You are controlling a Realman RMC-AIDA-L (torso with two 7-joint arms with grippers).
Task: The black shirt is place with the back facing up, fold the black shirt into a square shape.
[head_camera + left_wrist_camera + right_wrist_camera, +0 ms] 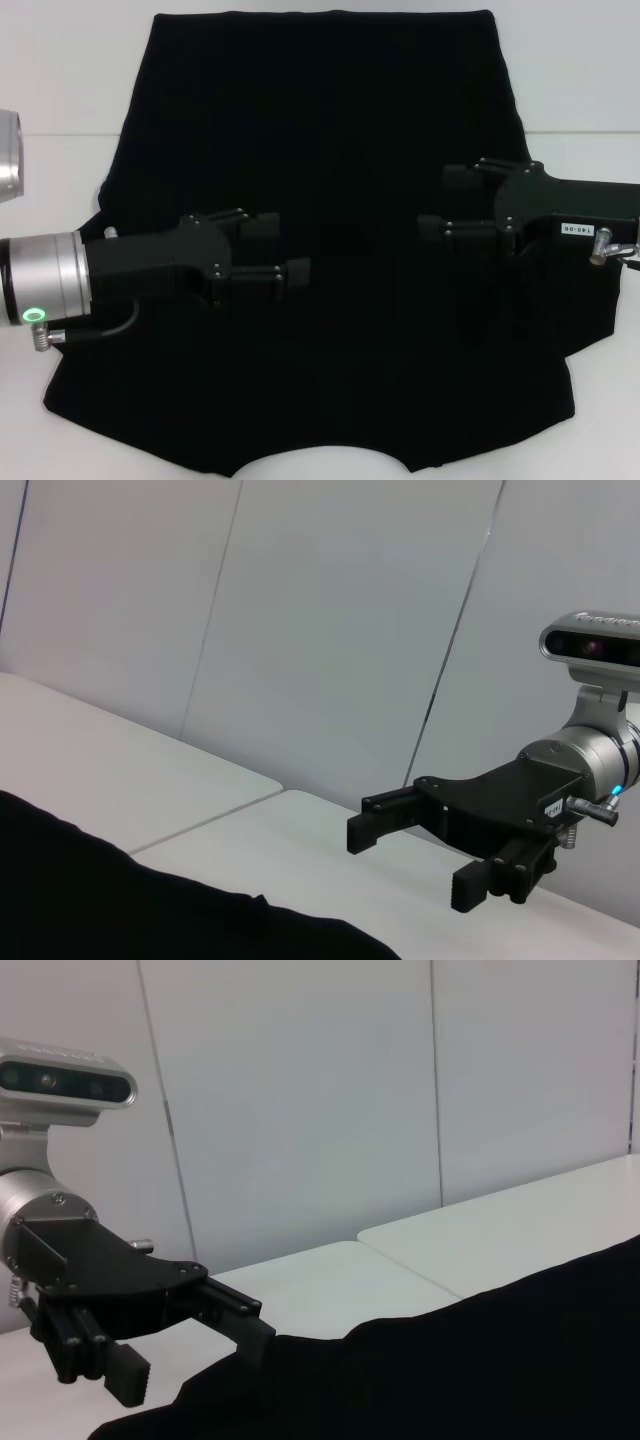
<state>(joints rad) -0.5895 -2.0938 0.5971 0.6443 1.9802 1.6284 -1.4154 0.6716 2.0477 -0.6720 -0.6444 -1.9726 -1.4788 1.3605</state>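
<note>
The black shirt (pixel 330 110) lies spread flat on the white table (pixel 60 90), plain side up, no lettering showing, with the neck notch at the near edge. My left gripper (pixel 292 247) is open and empty above the shirt's left middle, pointing right. My right gripper (pixel 435 198) is open and empty above the right middle, pointing left. The two face each other with a gap between. The left wrist view shows the right gripper (pixel 412 862) above the table and the shirt's edge (pixel 120 910). The right wrist view shows the left gripper (pixel 190 1360) and the shirt (pixel 480 1360).
A seam runs across the white table (pixel 210 815). Pale wall panels (pixel 300 1090) stand behind the table. A silver part of the robot (pixel 8 155) shows at the far left. Bare table lies on both sides of the shirt.
</note>
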